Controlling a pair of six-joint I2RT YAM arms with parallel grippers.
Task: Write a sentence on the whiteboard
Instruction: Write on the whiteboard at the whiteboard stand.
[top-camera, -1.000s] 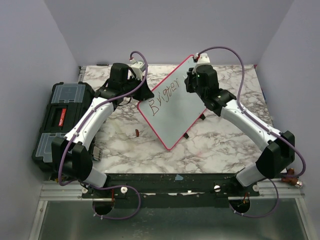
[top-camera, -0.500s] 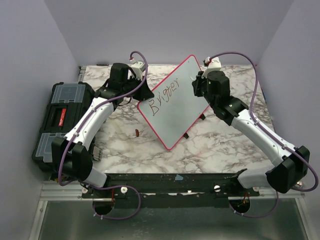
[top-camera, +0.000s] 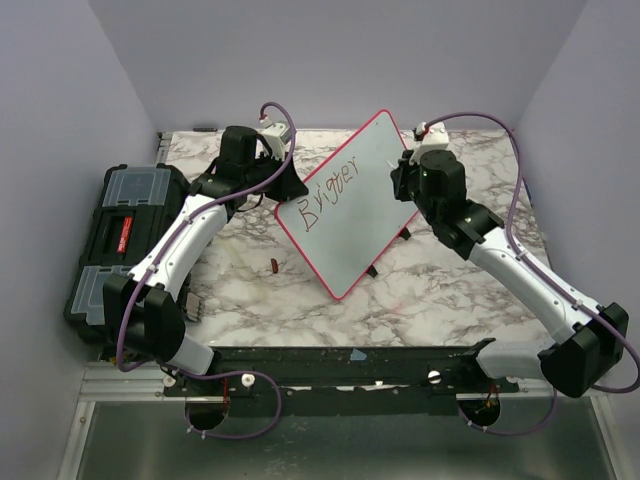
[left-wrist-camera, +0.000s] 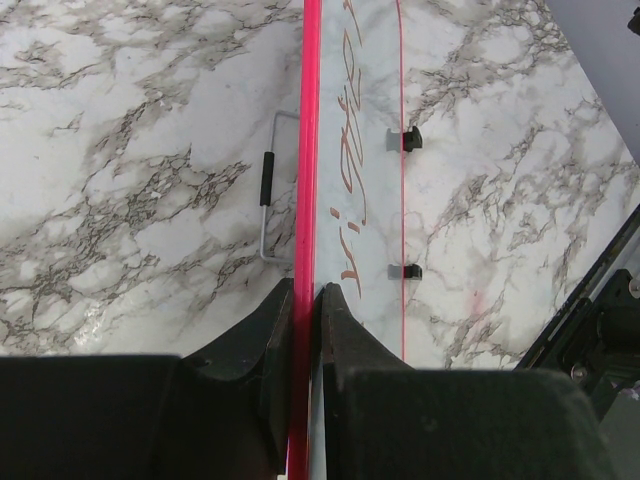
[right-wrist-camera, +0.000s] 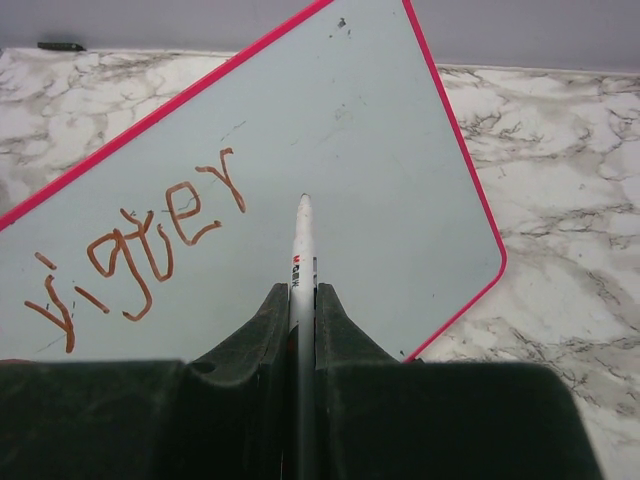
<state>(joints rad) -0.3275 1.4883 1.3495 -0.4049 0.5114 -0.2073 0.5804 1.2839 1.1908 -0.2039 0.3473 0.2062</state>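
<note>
The whiteboard (top-camera: 350, 205), pale with a thin red-pink frame, stands tilted over the marble table (top-camera: 450, 290). Reddish-brown lettering (top-camera: 330, 195) on it reads roughly "Brigger". My left gripper (top-camera: 281, 193) is shut on the board's left edge; the left wrist view shows its fingers (left-wrist-camera: 340, 320) pinching the red frame (left-wrist-camera: 308, 150). My right gripper (right-wrist-camera: 302, 290) is shut on a white marker (right-wrist-camera: 303, 235). The marker points at the bare board surface (right-wrist-camera: 380, 150) to the right of the lettering (right-wrist-camera: 150, 250). Whether the tip touches the board I cannot tell.
A black toolbox (top-camera: 120, 240) sits at the table's left edge. A small red-brown piece (top-camera: 272, 266) lies on the marble near the board's lower left side. A wire handle (left-wrist-camera: 266, 190) shows behind the board. Purple walls close in the back and sides.
My right arm has swung to the right and slightly toward the front with the marker, from the board's upper part to its right side. The left arm and the board have stayed put.
</note>
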